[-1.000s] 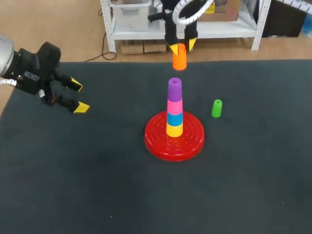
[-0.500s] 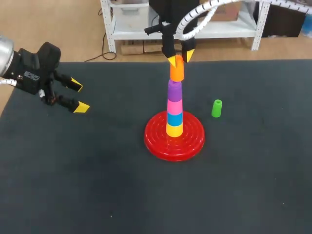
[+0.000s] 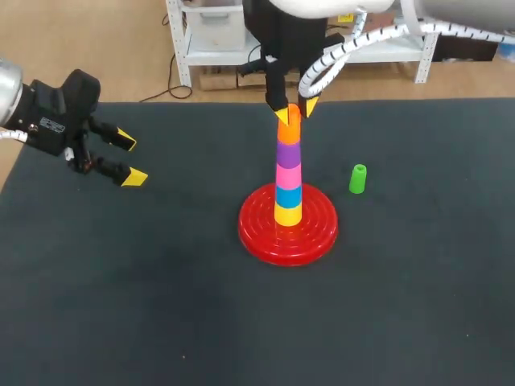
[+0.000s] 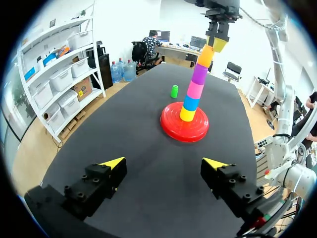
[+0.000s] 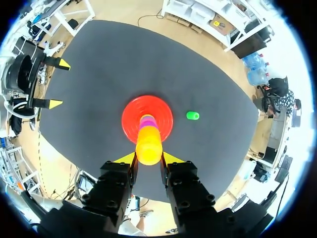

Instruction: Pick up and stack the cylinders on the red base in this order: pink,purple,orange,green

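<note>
head view: the round red plastic base (image 3: 257,235) holds a stack of yellow, blue, pink and purple cylinders (image 3: 288,185), with a small green cylinder (image 3: 358,178) standing near it. left gripper (image 3: 129,159) hangs spread wide, well apart from them. farthest back, right gripper (image 3: 294,111) pinches the orange cylinder (image 3: 290,135) seated atop that stack.

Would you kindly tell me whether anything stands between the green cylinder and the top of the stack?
Yes: the right gripper is shut on the orange cylinder atop the stack, covering the spot the green cylinder must take. Nothing else visible lies between them.
</note>
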Controlling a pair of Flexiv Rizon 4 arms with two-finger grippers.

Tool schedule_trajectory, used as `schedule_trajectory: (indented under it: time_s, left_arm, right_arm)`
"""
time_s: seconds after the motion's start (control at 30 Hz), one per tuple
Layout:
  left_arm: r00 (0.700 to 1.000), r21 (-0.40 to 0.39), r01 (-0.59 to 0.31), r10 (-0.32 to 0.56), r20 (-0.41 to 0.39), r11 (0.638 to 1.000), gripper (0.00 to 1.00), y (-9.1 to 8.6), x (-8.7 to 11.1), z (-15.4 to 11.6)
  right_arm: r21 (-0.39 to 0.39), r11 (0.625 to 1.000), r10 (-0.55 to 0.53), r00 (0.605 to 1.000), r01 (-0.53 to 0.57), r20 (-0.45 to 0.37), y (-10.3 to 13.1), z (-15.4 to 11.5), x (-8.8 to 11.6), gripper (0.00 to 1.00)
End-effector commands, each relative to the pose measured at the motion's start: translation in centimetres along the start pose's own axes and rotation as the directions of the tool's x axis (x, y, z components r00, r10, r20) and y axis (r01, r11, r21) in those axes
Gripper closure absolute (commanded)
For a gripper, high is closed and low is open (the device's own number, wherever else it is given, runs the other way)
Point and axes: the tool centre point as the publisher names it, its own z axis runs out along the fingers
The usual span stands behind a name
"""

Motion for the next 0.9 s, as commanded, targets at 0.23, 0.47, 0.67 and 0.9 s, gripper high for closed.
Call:
schedule_trajectory:
  time_s: [0.23,0.47,0.67,0.9]
  left_arm:
    - [1.0,-0.001,-0.002,0.002,0.004,1.0,0.0,0.0,0.1,0.0]
    - [1.0,-0.001,-0.002,0.002,0.004,1.0,0.0,0.0,0.1,0.0]
    - [1.0,-0.001,-0.002,0.002,0.004,1.0,0.0,0.0,0.1,0.0]
    - [1.0,-0.001,-0.002,0.002,0.004,1.0,0.0,0.0,0.1,0.0]
  right_arm:
    - [0.002,1.0,0.0,1.0,0.0,0.008,-0.1,0.4,-0.6,1.0]
    - [-0.011,1.0,0.015,1.0,-0.015,-0.01,-0.3,0.7,-1.6,1.0]
    - [-0.035,0.999,0.037,0.999,-0.037,-0.013,-0.9,0.8,-2.4,1.0]
    - [-0.05,0.998,0.021,1.0,-0.022,-0.023,-0.8,1.2,-2.3,1.0]
